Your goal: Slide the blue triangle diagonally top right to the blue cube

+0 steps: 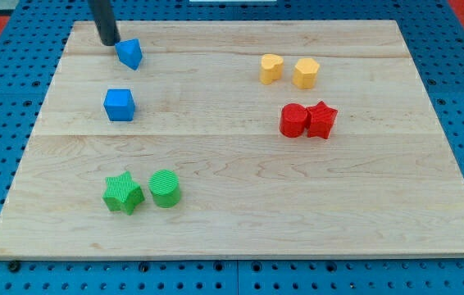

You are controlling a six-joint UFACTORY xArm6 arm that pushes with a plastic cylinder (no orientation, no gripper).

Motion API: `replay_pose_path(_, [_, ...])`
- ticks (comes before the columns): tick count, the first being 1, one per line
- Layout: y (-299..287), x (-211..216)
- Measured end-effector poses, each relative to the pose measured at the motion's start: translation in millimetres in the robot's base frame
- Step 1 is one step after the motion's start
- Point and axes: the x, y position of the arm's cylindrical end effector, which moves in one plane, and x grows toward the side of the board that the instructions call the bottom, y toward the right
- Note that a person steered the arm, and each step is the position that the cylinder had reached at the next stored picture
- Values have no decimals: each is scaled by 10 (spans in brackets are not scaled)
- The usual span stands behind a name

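Observation:
The blue triangle (130, 53) lies near the top left of the wooden board (240, 205). The blue cube (120, 105) sits below it, slightly to the left, a short gap apart. My tip (110, 42) is at the end of the dark rod that comes down from the view's top. It stands just left of the blue triangle and slightly above it, very close or touching its left edge.
A yellow heart (271, 68) and a yellow hexagon (306, 72) sit at the upper right. A red cylinder (293, 120) and a red star (321, 120) touch below them. A green star (123, 193) and a green cylinder (166, 188) sit at the lower left.

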Motion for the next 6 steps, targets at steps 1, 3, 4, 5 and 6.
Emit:
replay_pose_path(1, [97, 585])
replay_pose_path(3, [278, 427])
replay_pose_path(4, [554, 336])
replay_pose_path(5, [672, 276])
replay_pose_path(6, [821, 448])
